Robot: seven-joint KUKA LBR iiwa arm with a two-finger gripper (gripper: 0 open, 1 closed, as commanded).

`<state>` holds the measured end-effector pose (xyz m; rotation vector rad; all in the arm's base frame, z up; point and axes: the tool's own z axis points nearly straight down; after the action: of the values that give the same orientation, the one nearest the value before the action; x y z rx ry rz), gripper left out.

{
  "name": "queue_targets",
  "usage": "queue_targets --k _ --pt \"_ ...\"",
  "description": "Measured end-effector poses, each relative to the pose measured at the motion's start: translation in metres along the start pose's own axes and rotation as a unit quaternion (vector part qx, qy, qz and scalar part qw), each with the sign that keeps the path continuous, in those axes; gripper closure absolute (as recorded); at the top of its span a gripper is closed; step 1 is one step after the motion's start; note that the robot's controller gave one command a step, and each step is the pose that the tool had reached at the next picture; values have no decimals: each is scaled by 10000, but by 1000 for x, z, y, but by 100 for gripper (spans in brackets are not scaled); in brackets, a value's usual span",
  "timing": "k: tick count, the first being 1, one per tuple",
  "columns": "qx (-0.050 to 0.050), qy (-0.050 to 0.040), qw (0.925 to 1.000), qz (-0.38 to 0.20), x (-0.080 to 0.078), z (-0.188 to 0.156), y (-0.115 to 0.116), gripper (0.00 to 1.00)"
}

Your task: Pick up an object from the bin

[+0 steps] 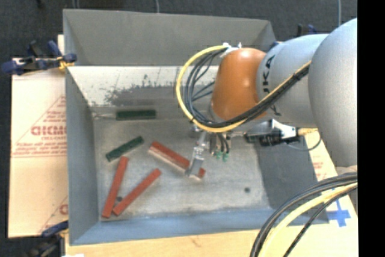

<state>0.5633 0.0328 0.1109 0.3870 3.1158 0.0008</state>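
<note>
My gripper [197, 169] hangs low over the middle of the bin floor, its fingertips at the right end of a red rectangular bar [171, 157] that lies slanted there. The fingers look narrow around that end, touching or just above it. A dark green bar [124, 148] lies to the left of the red one.
Two more red bars [115, 185] [138, 191] lie slanted at the front left of the bin. Another dark green bar [136, 114] rests along the back wall. The arm with its orange cover and cables hangs over the bin's right half.
</note>
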Motion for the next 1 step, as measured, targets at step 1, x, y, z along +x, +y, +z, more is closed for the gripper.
queue_targets --k 1 --pt "5 -8 9998 -211 4 39 -9 0"
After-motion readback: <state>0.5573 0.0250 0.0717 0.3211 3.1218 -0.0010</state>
